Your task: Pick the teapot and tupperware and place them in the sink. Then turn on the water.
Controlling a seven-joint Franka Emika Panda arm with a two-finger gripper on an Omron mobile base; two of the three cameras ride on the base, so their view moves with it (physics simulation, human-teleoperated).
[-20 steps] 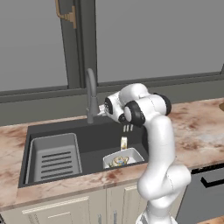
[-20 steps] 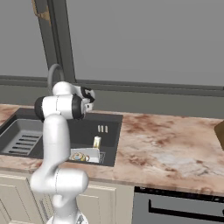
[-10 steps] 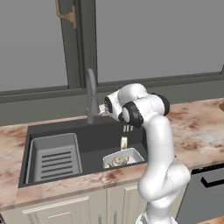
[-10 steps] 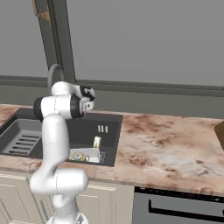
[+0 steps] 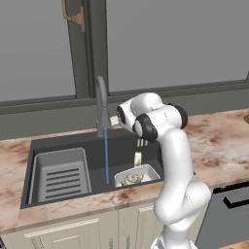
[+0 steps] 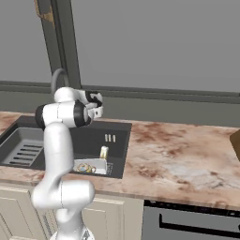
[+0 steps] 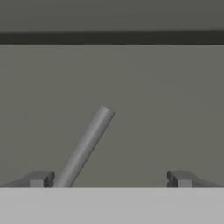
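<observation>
You have a marbled pink-and-tan counter (image 5: 221, 146) running along the wall, with pale cabinet doors (image 5: 73, 233) beneath its front edge. To your left, a grey slotted rack (image 5: 61, 173) lies flat (its slots run crosswise). Behind everything stands a wide grey window (image 6: 154, 44), split by a dark upright frame post (image 5: 87, 46). Low on the right, you can see a dark appliance front with a long handle (image 6: 197, 222). A brown object (image 6: 236, 143) pokes in at the counter's far right edge; you cannot tell what it is.

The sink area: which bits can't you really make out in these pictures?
- teapot: too small in the left base view; spout and handle unclear.
- tupperware: in the right base view the arm covers its left end.
- hand: open; whether a fingertip touches the faucet lever is unclear, the view's bottom cuts it off.
</observation>
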